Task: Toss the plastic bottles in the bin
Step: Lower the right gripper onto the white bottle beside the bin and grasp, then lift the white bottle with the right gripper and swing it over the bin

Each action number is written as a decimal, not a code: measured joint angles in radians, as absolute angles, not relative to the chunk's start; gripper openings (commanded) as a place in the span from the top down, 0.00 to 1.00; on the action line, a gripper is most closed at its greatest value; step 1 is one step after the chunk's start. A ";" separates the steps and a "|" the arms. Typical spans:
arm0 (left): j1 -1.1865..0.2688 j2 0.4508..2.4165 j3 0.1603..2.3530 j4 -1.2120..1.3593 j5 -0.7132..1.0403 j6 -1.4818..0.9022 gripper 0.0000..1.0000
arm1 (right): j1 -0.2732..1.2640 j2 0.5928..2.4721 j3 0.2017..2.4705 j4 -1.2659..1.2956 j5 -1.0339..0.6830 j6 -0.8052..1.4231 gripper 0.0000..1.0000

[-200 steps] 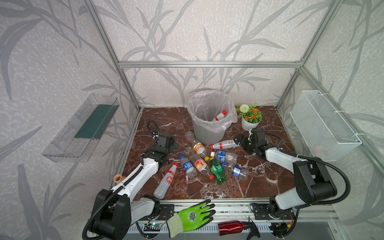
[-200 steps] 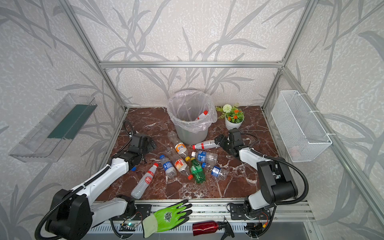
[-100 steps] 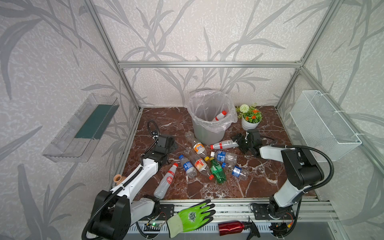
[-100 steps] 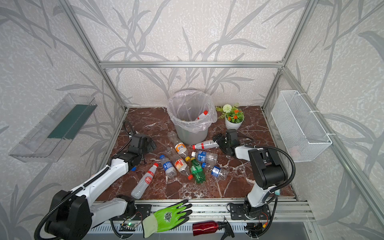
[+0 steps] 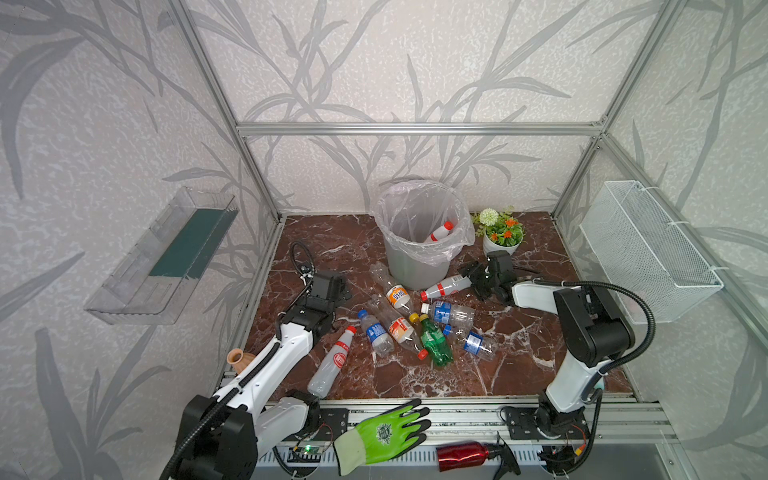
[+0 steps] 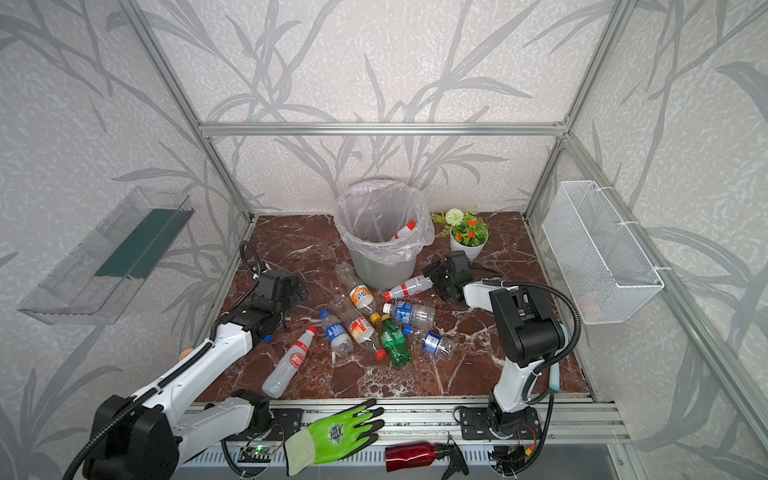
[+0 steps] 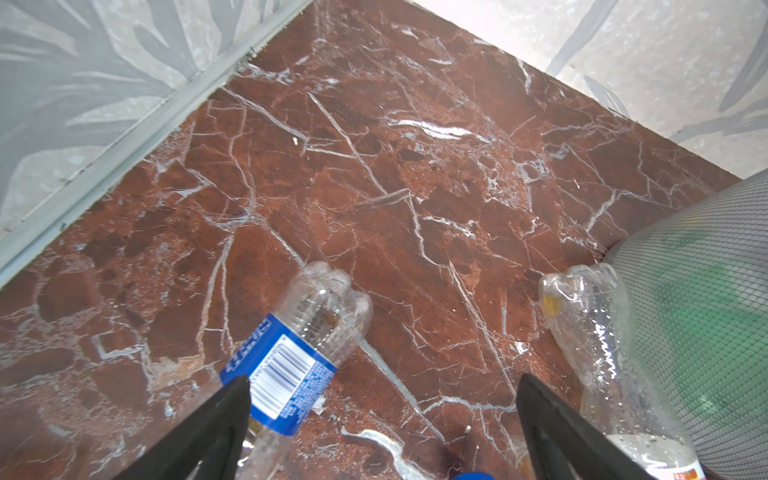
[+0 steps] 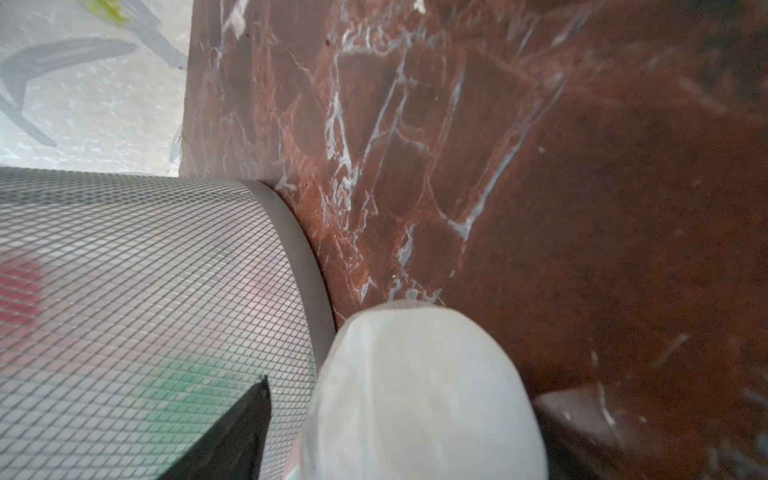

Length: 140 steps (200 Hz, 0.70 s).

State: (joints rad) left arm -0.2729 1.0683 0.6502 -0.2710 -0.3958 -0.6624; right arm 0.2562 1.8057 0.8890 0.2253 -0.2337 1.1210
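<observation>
Plastic bottles (image 5: 400, 328) mostly remain to be binned, we judge: some bottles, one red-capped, lie in the bin (image 5: 415, 266) beside the right pincer (image 5: 476, 277), which flanks a white bottle (image 5: 446, 286) (grip undeterminable), with roughly eight on the surface (image 5: 519, 353) between it and the spread, empty left pincer (image 7: 382, 380).

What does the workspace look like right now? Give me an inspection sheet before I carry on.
Surface: marble tabletop, no spill seen.
Job's things: bin upright at the back, some bottles inside; at least eight loose bottles lying in front of it.
Clutter: flower pot beside the bin; green glove and red spray bottle on the front rail.
Grippers: left claw open, empty, blue-label bottle beside one finger; right claw around the base of the bottle by the bin, grip not confirmed.
Cables: black hoses loop at both arms, none seen snagged.
Surroundings: wire basket on the right wall, clear shelf on the left wall.
</observation>
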 measured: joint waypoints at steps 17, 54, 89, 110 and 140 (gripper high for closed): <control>-0.268 1.046 0.644 -0.276 -0.404 -0.661 0.01 | 0.257 1.811 0.900 0.206 -0.222 1.126 0.30; -0.263 1.029 0.634 -0.277 -0.417 -0.656 0.01 | 0.256 1.822 0.899 0.210 -0.202 1.168 0.44; -0.260 1.027 0.632 -0.279 -0.418 -0.655 0.01 | 0.256 1.835 0.892 0.247 -0.187 1.226 0.51; -0.260 1.023 0.632 -0.279 -0.418 -0.655 0.01 | 0.256 1.842 0.883 0.283 -0.182 1.253 0.54; -0.259 1.019 0.632 -0.279 -0.419 -0.655 0.01 | 0.257 1.845 0.864 0.335 -0.181 1.288 0.56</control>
State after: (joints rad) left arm -0.2592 1.0195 0.6319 -0.2794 -0.4187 -0.6548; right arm 0.2565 1.8454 0.8642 0.3351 -0.1814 1.2877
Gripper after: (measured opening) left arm 0.992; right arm 0.475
